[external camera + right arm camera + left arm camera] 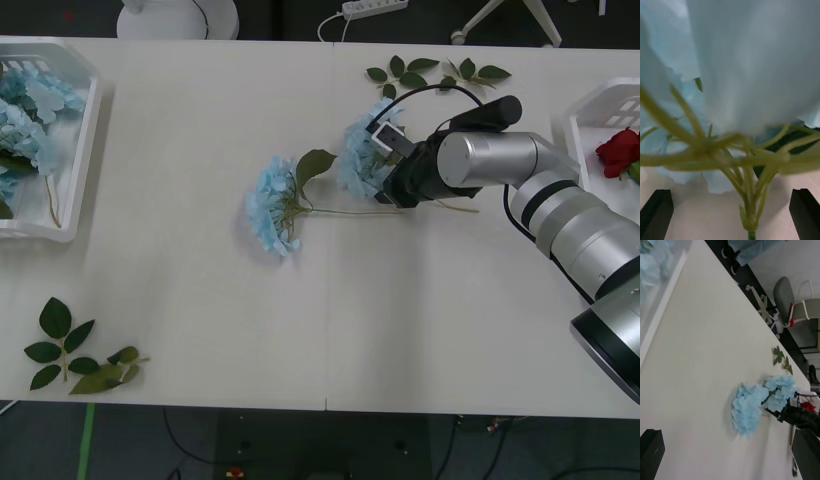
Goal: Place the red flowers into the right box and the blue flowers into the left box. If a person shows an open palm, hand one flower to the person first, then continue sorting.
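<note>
Front view: the right gripper [385,165] reaches in from the right edge to the centre of the white table [200,250], its tip against a blue flower [360,155]; a second blue flower [272,205] lies just left of it, stem running back under the arm. The left box [75,130] sits at the upper left with more blue flowers [20,125] piled inside. The right box [590,115] is at the right edge, holding a red flower [620,150]. Loose leaf sprigs lie at top centre [430,72] and lower left [75,355]. Right wrist view: black fingers [657,212] stand wide apart at both lower corners, the flower's green stem between them; pale blue petals and green stalks of the flower [752,75] hang close before the lens, over bare table. Left wrist view: the left gripper [730,457] is spread wide, fingers at the lower corners, holding nothing, above the table; both loose blue flowers show at centre right with the right gripper's dark tip beside them, a box rim at upper left.
</note>
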